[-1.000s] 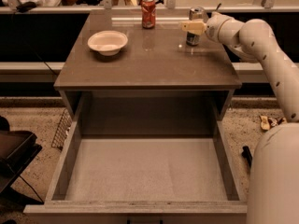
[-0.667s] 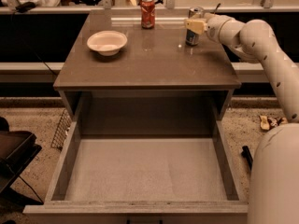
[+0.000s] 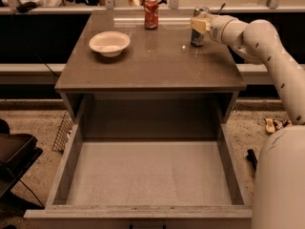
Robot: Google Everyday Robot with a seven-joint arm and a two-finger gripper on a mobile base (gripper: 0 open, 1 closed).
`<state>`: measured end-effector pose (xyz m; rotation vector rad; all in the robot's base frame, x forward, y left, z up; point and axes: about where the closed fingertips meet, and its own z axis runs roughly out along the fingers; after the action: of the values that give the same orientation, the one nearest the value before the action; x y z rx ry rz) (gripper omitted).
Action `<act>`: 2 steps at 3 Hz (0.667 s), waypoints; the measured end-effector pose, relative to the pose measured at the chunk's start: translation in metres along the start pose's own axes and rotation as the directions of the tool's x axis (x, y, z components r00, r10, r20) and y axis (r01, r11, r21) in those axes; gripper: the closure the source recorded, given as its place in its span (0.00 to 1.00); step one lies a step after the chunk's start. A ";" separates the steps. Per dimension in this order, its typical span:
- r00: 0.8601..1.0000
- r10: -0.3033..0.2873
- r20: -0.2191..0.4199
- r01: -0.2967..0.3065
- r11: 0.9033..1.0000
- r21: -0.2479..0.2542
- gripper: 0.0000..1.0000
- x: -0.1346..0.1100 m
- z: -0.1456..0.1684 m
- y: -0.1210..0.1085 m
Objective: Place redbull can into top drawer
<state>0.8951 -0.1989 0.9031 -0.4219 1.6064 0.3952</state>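
Note:
The redbull can (image 3: 197, 36) stands upright on the back right of the cabinet top (image 3: 152, 63). It is slim, silver and blue, with a shiny top. My gripper (image 3: 198, 24) reaches in from the right and is at the can's upper half, touching or nearly touching it. The top drawer (image 3: 147, 175) is pulled fully out below the cabinet top. Its pale grey bottom holds nothing.
An orange-red soda can (image 3: 151, 13) stands at the back middle of the top. A white bowl (image 3: 109, 43) sits at the left. A wire rack (image 3: 62, 132) leans by the cabinet's left side. A dark tray (image 3: 14, 149) is at far left.
The gripper has stayed at the can, shifting slightly at the same height. The can still stands on the cabinet top.

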 end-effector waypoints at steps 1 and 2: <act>1.000 -0.003 -0.005 0.003 1.000 -0.003 1.00 0.000 0.002 0.002; 0.999 -0.040 -0.006 0.040 0.999 0.003 1.00 -0.021 -0.004 0.002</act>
<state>0.8917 -0.1987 0.9244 -0.4526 1.6013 0.3614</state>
